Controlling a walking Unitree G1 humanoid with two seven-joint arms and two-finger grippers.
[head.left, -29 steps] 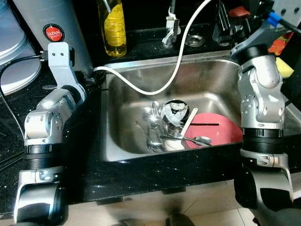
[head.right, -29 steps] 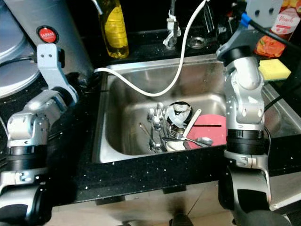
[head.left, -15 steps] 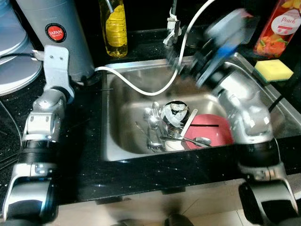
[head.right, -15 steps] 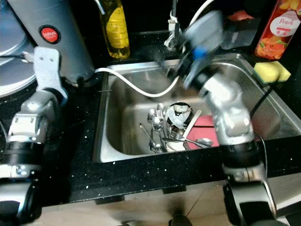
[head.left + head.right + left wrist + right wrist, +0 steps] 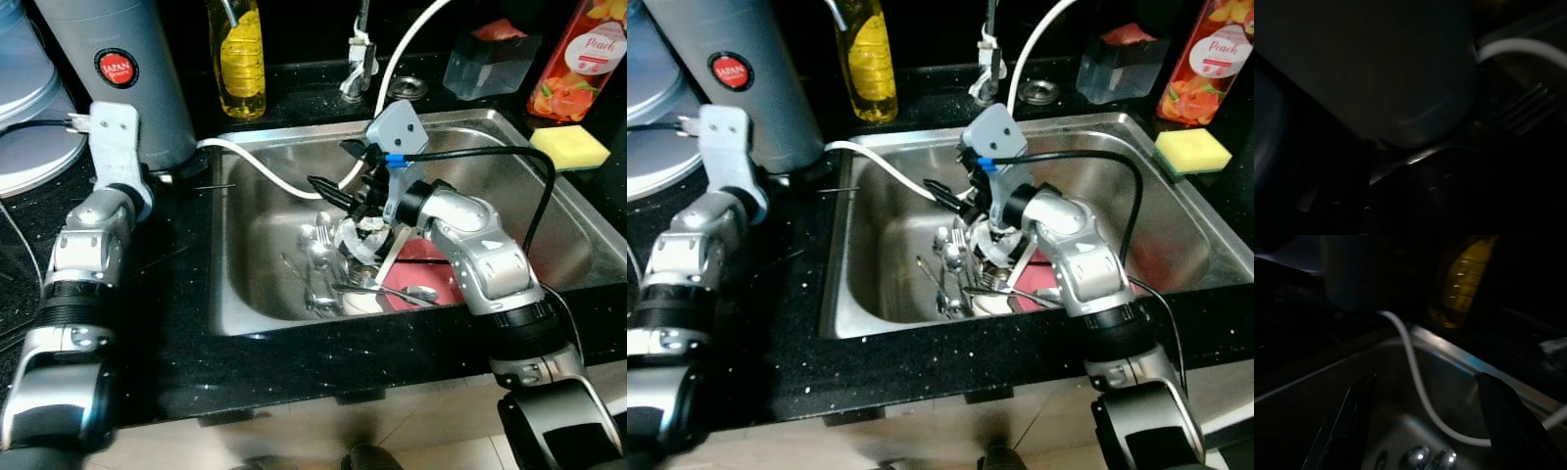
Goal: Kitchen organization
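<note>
A steel sink (image 5: 253,264) holds several pieces of cutlery (image 5: 318,257), a black-and-white patterned cup (image 5: 361,240) and a red plate (image 5: 421,264) with a spoon lying across it. My right gripper (image 5: 333,166) hangs open over the sink's back left part, just above the cup and beside the white hose (image 5: 265,168). In the right wrist view its two fingers (image 5: 1352,421) stand wide apart with nothing between them. My left arm (image 5: 93,225) rests on the black counter by the grey cylinder (image 5: 127,69), where its gripper is hidden.
A yellow soap bottle (image 5: 238,59) and the tap (image 5: 358,64) stand behind the sink. A clear container (image 5: 490,64), a peach bottle (image 5: 578,59) and a yellow sponge (image 5: 568,147) sit at the back right. Stacked plates (image 5: 29,108) lie at the far left.
My right arm has swung from upright at the sink's right edge down and leftward into the sink, its gripper now over the cup. The left arm has barely shifted.
</note>
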